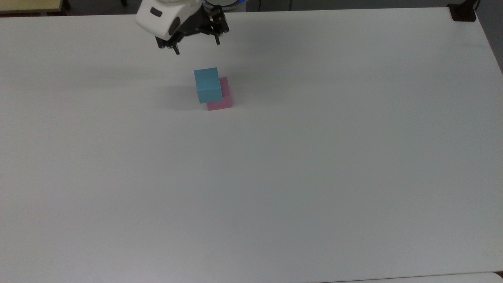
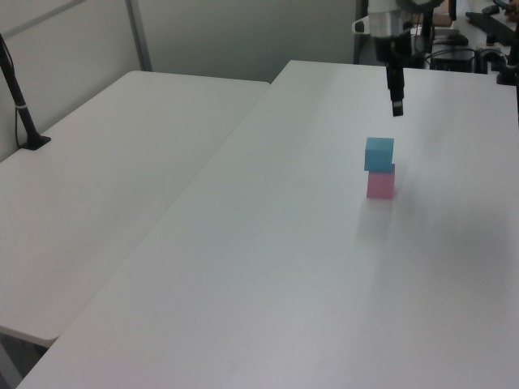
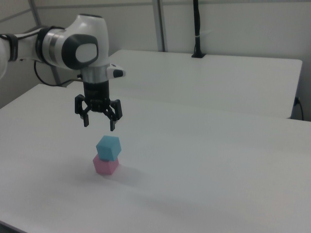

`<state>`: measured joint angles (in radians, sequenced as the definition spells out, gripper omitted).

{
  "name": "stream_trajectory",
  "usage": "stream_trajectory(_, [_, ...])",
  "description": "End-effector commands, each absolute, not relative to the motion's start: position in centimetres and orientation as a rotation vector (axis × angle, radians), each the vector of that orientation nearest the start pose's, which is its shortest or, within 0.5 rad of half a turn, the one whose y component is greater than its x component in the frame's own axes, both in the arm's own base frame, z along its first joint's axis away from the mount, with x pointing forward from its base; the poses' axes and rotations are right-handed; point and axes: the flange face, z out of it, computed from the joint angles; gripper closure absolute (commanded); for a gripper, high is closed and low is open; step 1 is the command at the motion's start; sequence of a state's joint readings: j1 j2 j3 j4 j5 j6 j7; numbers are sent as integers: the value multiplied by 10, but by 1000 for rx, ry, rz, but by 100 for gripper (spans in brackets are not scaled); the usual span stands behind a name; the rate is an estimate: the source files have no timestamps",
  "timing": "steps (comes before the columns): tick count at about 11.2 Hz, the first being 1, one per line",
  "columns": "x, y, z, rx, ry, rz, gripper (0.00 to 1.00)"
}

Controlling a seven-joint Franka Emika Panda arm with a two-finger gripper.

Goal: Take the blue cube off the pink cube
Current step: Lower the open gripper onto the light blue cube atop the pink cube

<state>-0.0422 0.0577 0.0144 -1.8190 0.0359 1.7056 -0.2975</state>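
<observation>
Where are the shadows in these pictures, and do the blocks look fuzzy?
In the top view, a soft grey shadow lies on the table toward the top view's left of the blue cube and pink cube. In the left view, a faint one falls below the stack. In the right view, the open gripper hangs above the cubes; edges look slightly soft, with no harsh glare.

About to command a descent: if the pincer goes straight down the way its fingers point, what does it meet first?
Probably the blue cube. The open pincer hangs just above it in the right view; the exact line-up is uncertain.
</observation>
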Motion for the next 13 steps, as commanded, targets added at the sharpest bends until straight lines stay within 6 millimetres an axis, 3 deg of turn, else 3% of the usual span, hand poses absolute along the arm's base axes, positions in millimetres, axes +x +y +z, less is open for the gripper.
stream_trajectory(1, [560, 8, 446, -3056, -334, 175, 0])
stream_trajectory(3, [562, 16, 431, -3057, -345, 202, 0])
stream_trajectory(11, [575, 7, 409, -3148, -290, 188, 0])
stream_trajectory(12, [574, 4, 407, -3173, -281, 186, 2])
stream_trajectory(13, [572, 3, 400, -3179, -275, 206, 12])
